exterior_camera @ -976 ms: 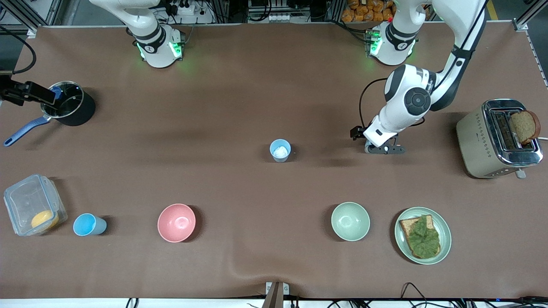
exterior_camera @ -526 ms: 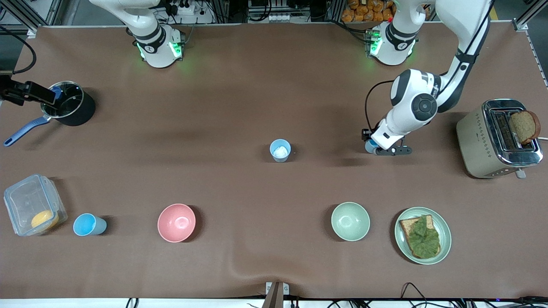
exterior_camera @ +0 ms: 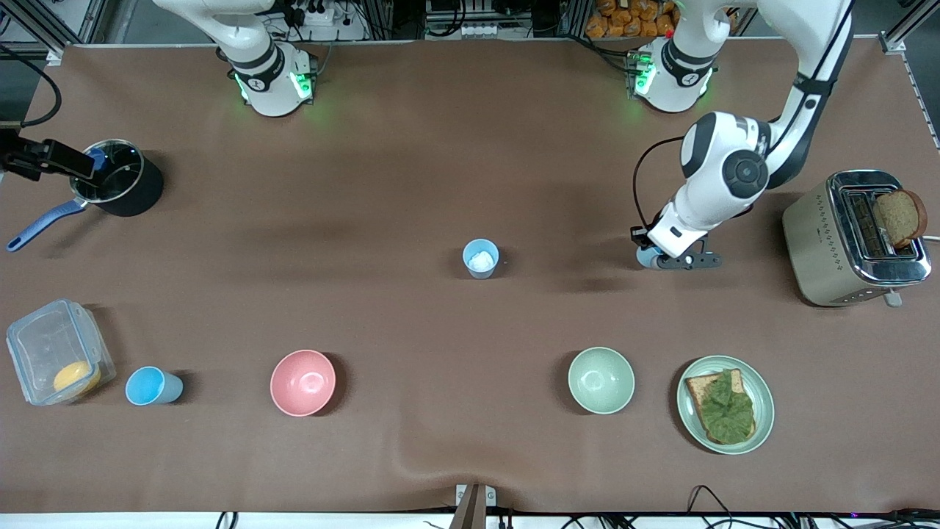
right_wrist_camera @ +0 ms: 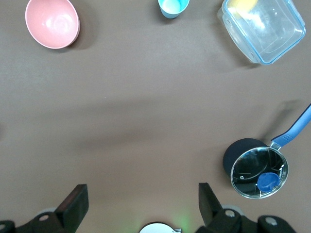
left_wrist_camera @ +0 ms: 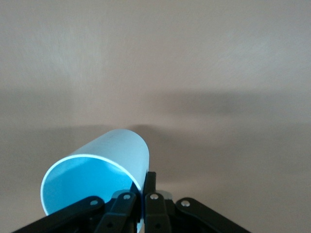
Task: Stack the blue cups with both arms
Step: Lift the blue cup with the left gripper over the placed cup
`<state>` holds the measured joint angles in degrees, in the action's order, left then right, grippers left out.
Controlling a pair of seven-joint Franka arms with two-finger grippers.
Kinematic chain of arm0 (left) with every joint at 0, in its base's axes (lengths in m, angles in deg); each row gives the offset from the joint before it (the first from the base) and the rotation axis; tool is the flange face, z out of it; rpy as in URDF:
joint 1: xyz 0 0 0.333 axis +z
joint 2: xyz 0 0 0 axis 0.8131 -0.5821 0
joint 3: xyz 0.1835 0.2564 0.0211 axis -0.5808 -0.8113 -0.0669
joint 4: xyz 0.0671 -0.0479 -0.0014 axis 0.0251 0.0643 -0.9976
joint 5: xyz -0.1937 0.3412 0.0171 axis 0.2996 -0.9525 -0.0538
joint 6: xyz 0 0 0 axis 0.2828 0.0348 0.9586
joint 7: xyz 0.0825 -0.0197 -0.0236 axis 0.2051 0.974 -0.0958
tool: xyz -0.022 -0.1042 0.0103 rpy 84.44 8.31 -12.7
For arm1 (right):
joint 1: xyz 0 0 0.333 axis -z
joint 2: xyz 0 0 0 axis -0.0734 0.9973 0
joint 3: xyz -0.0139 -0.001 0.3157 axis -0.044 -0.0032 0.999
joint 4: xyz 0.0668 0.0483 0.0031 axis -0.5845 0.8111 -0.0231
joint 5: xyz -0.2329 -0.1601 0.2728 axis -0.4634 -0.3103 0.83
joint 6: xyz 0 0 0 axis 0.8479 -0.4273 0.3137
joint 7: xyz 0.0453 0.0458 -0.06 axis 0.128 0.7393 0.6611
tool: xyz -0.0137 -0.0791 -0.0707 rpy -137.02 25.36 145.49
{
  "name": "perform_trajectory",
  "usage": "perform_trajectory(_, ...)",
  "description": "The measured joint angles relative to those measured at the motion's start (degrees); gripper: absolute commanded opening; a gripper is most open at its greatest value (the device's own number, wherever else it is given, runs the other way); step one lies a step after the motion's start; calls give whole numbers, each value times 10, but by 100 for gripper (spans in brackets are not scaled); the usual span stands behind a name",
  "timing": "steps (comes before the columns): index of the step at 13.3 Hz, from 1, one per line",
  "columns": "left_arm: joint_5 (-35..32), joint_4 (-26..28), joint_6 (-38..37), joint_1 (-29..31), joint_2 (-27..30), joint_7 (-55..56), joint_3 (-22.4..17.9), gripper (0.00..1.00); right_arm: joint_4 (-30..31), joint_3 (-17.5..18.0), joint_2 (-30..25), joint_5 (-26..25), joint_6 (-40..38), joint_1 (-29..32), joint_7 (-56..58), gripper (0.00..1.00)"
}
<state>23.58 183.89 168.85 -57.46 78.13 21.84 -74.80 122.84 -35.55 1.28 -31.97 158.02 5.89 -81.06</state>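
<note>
My left gripper is shut on the rim of a light-blue cup, held upright low over the table, between the pale cup and the toaster. In the left wrist view the gripper pinches the wall of that cup. A paler blue cup with a white patch inside stands upright mid-table. Another blue cup stands beside the plastic box; it also shows in the right wrist view. My right gripper is open and empty, high over the table near its base.
A toaster with bread stands at the left arm's end. A pale green bowl, a plate with a sandwich, a pink bowl and a plastic box line the near side. A black pot stands at the right arm's end.
My left gripper has just closed on its blue cup. The right arm and the things on the table have not moved.
</note>
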Motion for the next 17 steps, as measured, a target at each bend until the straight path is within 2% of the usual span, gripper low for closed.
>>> perform_trajectory(4, 0, -103, -83, -65, 42, 9, 19, 0, 0, -1, 0, 0, 0, 2, 0, 100)
perform_trajectory(8, 0, -165, -90, -166, 26, 76, 25, 0, 1, -1, 0, 0, -1, 3, 0, 100)
perform_trajectory(13, 0, -258, -89, -278, -69, 164, 11, 0, 1, -2, 0, 0, -1, 3, 1, 100)
perform_trajectory(17, -1, -335, -89, -377, -165, 192, -71, 0, 1, -2, 0, 0, -2, 3, 2, 100)
